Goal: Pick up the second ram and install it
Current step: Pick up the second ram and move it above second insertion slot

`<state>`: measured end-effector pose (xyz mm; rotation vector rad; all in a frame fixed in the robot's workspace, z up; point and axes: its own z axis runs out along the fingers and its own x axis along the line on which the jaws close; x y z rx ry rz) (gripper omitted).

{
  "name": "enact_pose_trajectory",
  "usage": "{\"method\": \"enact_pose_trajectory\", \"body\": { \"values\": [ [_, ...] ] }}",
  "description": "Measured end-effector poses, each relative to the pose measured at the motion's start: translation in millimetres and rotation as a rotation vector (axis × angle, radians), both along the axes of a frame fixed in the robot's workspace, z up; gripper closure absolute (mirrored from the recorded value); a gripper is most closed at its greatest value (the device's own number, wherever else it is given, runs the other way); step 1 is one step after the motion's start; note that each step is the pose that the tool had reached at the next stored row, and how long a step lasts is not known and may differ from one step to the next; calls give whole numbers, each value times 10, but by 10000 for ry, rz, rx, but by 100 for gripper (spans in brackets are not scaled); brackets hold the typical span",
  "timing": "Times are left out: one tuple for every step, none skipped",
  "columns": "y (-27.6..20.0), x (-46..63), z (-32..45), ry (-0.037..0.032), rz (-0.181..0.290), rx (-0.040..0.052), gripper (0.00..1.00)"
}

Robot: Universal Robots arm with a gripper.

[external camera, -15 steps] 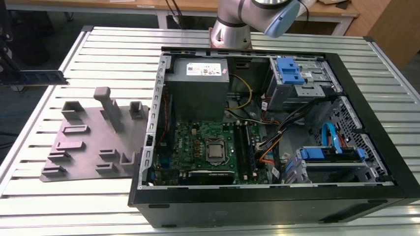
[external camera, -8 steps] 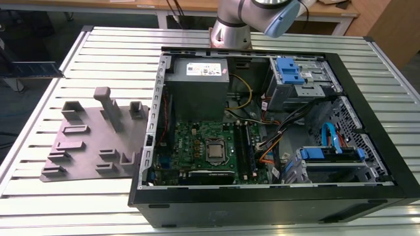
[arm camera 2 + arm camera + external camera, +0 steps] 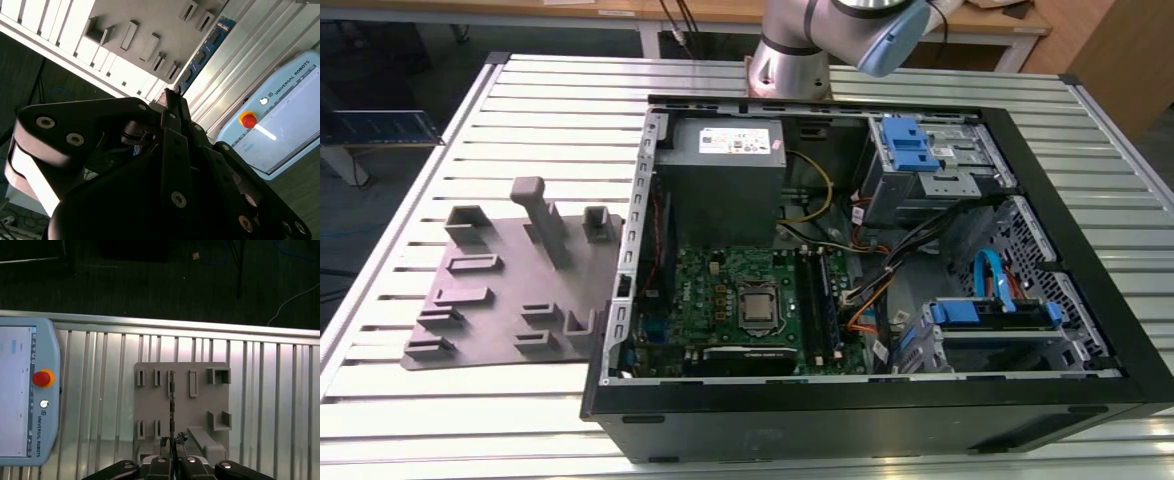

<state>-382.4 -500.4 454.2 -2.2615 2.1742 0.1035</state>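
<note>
The second ram (image 3: 171,400) is a thin dark stick seen edge-on in the first wrist view, running out from my fingertips over the grey tray (image 3: 200,410). In the second wrist view the ram (image 3: 205,50) shows its blue face with a row of dark chips. My gripper (image 3: 171,442) (image 3: 170,97) is shut on the ram's near end and hangs well above the table. In the exterior view the arm (image 3: 814,40) rises at the far edge of the table, behind the open computer case (image 3: 854,420) with its green board (image 3: 720,290).
The grey tray (image 3: 494,310) with upright posts lies on the slatted table at the exterior view's left of the case. A light-blue control pendant (image 3: 20,390) (image 3: 280,120) with a red button lies beside the tray. Cables and drive cages (image 3: 934,160) fill the case's right half.
</note>
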Motion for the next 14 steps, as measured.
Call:
{"method": "enact_pose_trajectory", "body": {
  "values": [
    [0, 0, 0, 0, 0, 4, 89],
    [-1, 2, -1, -1, 1, 5, 89],
    [-2, 17, -2, -1, 4, 6, 89],
    [-1, 52, -2, 0, 2, 5, 89],
    [-1, 88, -4, 2, 0, 4, 89],
    [-1, 126, -8, 0, 0, 5, 89],
    [-1, 169, -13, 0, 0, 6, 89],
    [-1, 215, -16, 1, 0, 5, 89],
    [-1, 259, -20, 1, 0, 5, 89],
    [0, 304, -24, 0, -1, 5, 89],
    [-1, 348, -27, 1, 0, 5, 89],
    [-1, 393, -30, 1, 1, 5, 89],
    [-1, 429, -32, 2, 0, 5, 89],
    [-1, 462, -36, 1, 0, 6, 89]
  ]
}}
